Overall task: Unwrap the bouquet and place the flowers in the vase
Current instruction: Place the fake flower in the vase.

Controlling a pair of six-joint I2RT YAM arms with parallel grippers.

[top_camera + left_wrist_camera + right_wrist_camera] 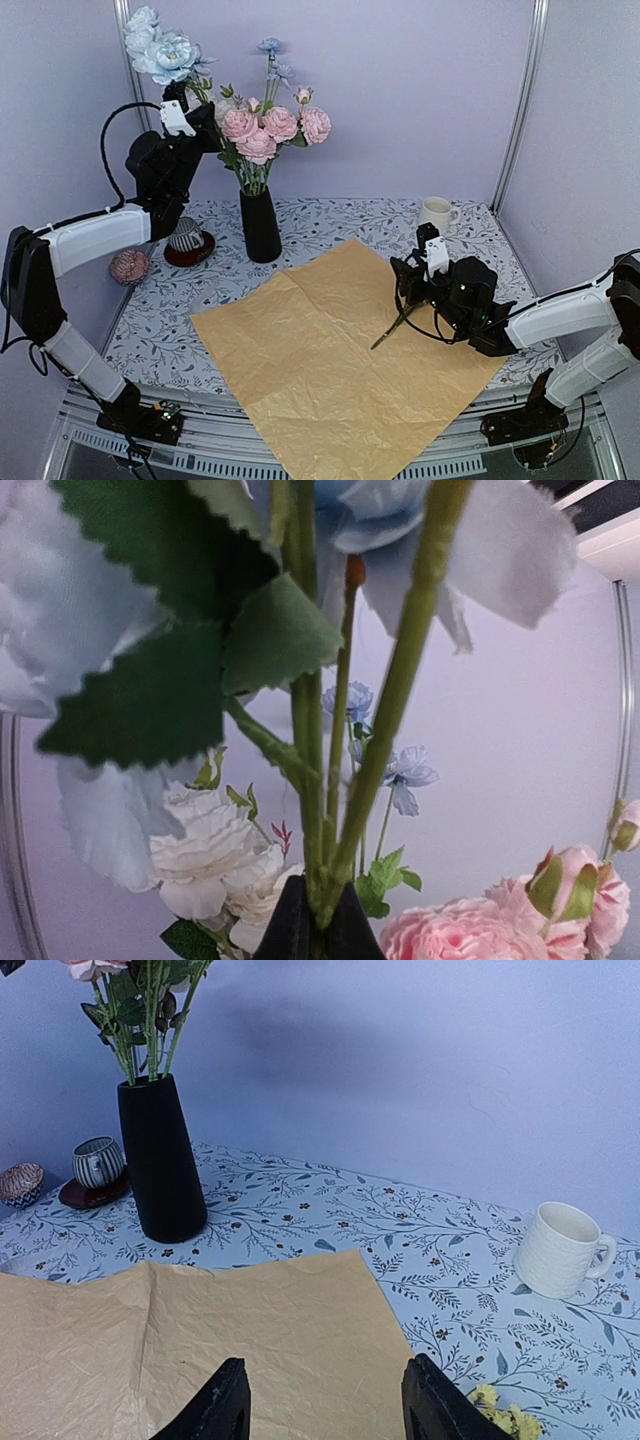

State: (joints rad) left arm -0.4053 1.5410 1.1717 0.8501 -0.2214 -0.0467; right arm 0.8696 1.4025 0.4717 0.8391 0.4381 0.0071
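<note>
The left arm is reaching high toward 11 o'clock, its left gripper (320, 922) clamping shut on the green stems of the pale blue roses (160, 48), which are hanging in the air up and left of the vase (260, 226). The right arm is stretching low across the table from 4 o'clock, its right gripper (325, 1368) hovering with fingers apart and nothing between them over the right edge of the paper (330, 370). One loose stem (392, 328) is lying on the sheet just beneath it, and yellow blooms (505, 1420) are showing beside its right finger. The one vase is standing at the paper's 11 o'clock, holding four pink roses (258, 145). Nearby are sitting one mug (437, 212) at 1 o'clock, one striped cup (186, 236) and one small bowl (130, 266) at 10 o'clock.
</note>
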